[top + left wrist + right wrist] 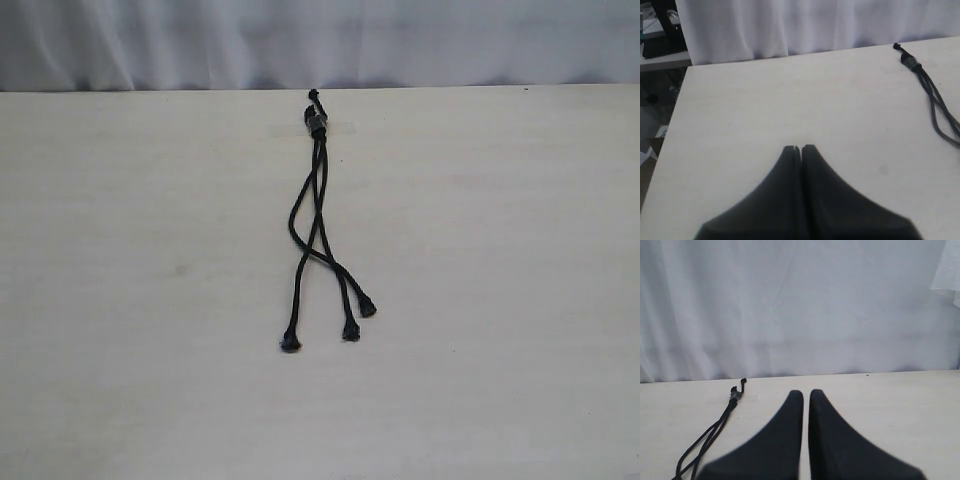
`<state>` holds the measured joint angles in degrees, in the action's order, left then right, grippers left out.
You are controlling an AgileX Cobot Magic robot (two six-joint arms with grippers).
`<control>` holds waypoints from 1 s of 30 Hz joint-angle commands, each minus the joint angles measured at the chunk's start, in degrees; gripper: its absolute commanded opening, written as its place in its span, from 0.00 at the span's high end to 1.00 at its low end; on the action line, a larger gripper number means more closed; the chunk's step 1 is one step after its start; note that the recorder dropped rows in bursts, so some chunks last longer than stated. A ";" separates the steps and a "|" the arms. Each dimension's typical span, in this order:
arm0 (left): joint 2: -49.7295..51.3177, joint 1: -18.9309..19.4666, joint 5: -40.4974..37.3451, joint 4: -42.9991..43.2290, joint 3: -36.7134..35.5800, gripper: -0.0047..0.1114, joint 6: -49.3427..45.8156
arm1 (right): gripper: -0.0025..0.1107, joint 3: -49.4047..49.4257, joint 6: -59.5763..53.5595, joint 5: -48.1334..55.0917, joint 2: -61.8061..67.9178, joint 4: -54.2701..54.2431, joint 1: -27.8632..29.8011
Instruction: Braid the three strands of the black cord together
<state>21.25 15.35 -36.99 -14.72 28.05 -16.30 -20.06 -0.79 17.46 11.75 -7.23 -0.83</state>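
The black cord (318, 200) lies along the middle of the table, and neither gripper shows in the exterior view. Its bound knot (316, 122) with a short stub sits at the far end. The three strands run toward the near side and cross once, ending in knobbed tips: left (291, 342), middle (351, 330), right (368, 307). My left gripper (801, 148) is shut and empty, well apart from the cord (932, 97). My right gripper (806, 392) is shut to a thin slit with nothing in it, well apart from the knot (734, 398) and the strands (715, 432).
The pale table (120, 300) ends at a far edge against a white curtain (300, 40). In the left wrist view the table's side edge (670, 135) drops off, with dark equipment (660, 35) and clutter beyond it.
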 commanded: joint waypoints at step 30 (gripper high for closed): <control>-10.96 -8.22 4.72 2.75 -3.40 0.96 -0.42 | 0.94 0.39 -0.03 1.25 -0.08 -0.88 0.06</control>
<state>11.76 8.67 -34.67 -12.85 26.65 -16.52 -20.06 -0.79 18.55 11.74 -8.02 -0.83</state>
